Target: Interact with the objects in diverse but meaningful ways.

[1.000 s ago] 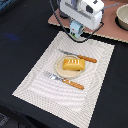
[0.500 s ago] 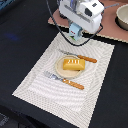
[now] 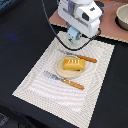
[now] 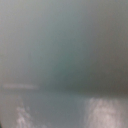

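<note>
Covering the dark bench [image 3: 20, 35], a pale striped mat [image 3: 45, 92] fills mid-frame; the yellow scored bread loaf [image 3: 73, 63] sits centrally on a plate [image 3: 59, 70] between two utensils. Beyond, upper centre, the tool [image 3: 73, 36]; its opening I cannot tell.

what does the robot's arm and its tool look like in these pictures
In the exterior view the arm's end is a bulky white housing with rounded edges and grey shaded panels. A black cable loops down beside it. Below hangs a held object, pale blue with a darker patch; the tool's fingertips are too blurred to make out. The wrist view is only a grey-green blur.
</note>
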Robot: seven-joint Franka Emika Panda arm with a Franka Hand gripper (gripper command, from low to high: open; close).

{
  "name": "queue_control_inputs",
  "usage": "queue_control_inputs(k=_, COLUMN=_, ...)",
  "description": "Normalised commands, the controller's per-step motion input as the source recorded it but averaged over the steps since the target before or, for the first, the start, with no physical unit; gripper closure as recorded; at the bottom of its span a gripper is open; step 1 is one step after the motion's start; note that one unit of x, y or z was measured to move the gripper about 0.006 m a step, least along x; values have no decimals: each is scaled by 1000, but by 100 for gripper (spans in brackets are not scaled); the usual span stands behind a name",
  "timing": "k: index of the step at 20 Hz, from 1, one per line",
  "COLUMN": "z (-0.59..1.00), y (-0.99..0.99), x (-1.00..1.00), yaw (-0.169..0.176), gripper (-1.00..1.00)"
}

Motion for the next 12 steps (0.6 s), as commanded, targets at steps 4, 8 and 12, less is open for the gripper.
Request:
queue_control_inputs(k=4, z=-223, y=-14, x=-184, yaw=25, gripper=-100)
queue_control_inputs(k=8, z=22, y=-32, x=-106, yaw=20, gripper=-100)
queue_control_inputs(k=12, z=933, y=-64, x=21, yaw=0, gripper=-100)
